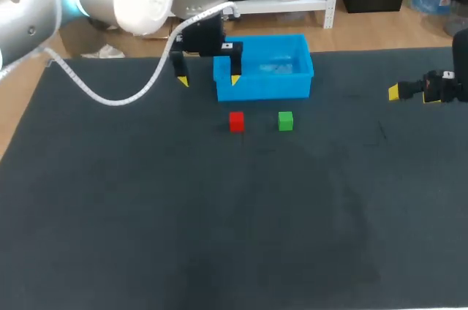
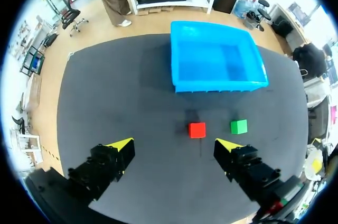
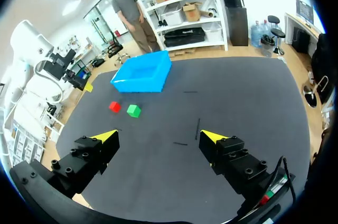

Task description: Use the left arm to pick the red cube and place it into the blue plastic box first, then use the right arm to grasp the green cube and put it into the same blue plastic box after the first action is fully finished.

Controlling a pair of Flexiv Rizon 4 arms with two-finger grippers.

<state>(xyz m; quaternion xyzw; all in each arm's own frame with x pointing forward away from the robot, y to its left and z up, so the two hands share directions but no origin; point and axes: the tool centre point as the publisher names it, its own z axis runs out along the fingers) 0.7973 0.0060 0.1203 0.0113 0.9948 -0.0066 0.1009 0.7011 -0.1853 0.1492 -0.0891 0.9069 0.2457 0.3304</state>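
Left gripper: one, fingers spread wide, holding nothing, above the table. Red cube: one, on the table just ahead of that gripper, slightly toward the finger on the green cube's side; the pick likely needs a small sideways shift, then a descent. Green cube: one, just beside the red, not touching. Blue plastic box: one, beyond both cubes, no cube inside. Right gripper: one, fingers spread, empty, well apart from both cubes; the left arm is clearly nearer.
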